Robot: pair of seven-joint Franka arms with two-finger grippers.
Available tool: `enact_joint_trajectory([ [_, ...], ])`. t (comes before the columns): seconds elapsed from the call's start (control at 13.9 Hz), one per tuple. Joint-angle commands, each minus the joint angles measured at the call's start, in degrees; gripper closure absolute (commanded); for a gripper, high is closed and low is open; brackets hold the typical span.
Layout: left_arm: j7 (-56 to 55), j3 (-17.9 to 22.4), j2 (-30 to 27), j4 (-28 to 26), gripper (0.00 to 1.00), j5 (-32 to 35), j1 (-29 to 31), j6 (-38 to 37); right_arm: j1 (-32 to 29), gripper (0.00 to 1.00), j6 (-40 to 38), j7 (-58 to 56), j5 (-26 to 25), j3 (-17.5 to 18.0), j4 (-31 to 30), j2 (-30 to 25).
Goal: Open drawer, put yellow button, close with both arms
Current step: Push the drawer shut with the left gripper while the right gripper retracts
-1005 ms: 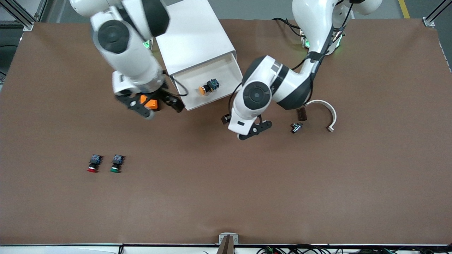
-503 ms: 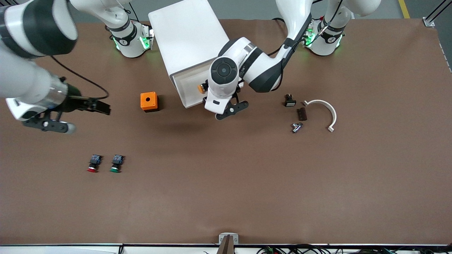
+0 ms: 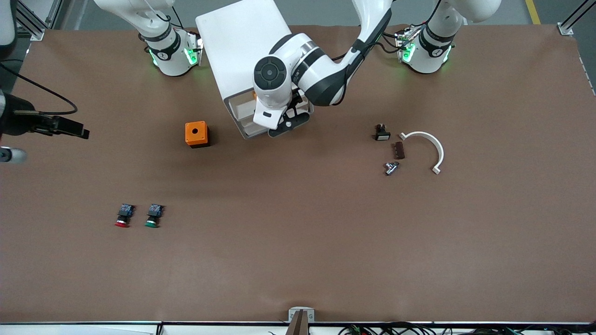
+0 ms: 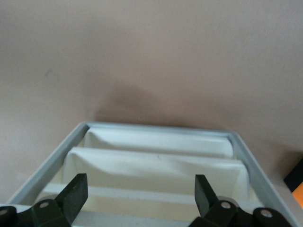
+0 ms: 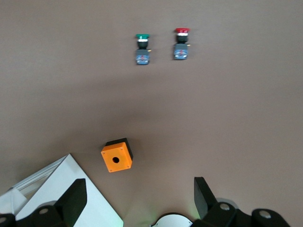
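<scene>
The white cabinet point(image 3: 242, 42) stands between the arm bases. Its top drawer point(image 3: 238, 110) sticks out only a little. A small orange spot point(image 3: 254, 94) at the drawer's inner edge may be the yellow button; the left arm hides the rest. My left gripper point(image 3: 291, 124) is open and empty against the drawer's front. In the left wrist view its fingers point(image 4: 75, 191) straddle the cream drawer fronts point(image 4: 156, 168). My right gripper point(image 3: 51, 143) is open and empty, raised over the table's edge at the right arm's end; the right wrist view shows its fingers point(image 5: 75, 196) wide apart.
An orange box point(image 3: 196, 134) with a hole sits beside the cabinet, also in the right wrist view point(image 5: 116, 160). A red-capped button point(image 3: 123, 217) and a green-capped button point(image 3: 152, 216) lie nearer the camera. A white curved piece point(image 3: 430, 146) and small dark parts point(image 3: 398, 150) lie toward the left arm's end.
The left gripper moved in against the drawer, which slid most of the way into the cabinet with the button inside. The right arm swung away toward its end of the table.
</scene>
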Motion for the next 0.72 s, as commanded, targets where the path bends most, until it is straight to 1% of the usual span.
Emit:
enact_joint_trajectory([
  [0.0, -3.96, -2.36, -1.48, -1.91, 0.01, 0.54, -0.14, -0.09, -3.64, 0.00, -2.36, -2.67, -0.93, 1.16, 2.25, -0.06],
  [0.14, -6.24, -3.86, -1.30, -1.91, 0.01, 0.54, -0.14, -0.27, -3.73, 0.00, -1.93, -2.42, -1.28, 1.16, 2.34, 0.03],
  [0.22, -7.74, -4.21, -1.21, -2.00, 0.01, 0.54, -0.14, -0.79, -3.81, 0.00, -2.45, -2.41, -3.20, 1.25, 2.86, 0.37],
  [0.29, -8.80, -4.57, -1.13, -2.00, 0.01, 0.54, -0.23, -0.79, -3.64, 0.00, -3.06, -2.41, -4.52, 1.34, 5.30, 0.46],
  [0.43, -10.38, -5.01, -1.13, -2.00, 0.01, 0.54, -0.31, -1.06, -3.37, 0.00, -4.12, -2.50, -6.03, 1.51, 6.20, 0.55],
  [0.65, -10.22, -4.57, -1.21, -1.91, 0.00, 1.41, 0.65, -1.85, -2.94, 0.00, -4.12, -2.06, -5.68, 1.86, 6.20, 0.03],
])
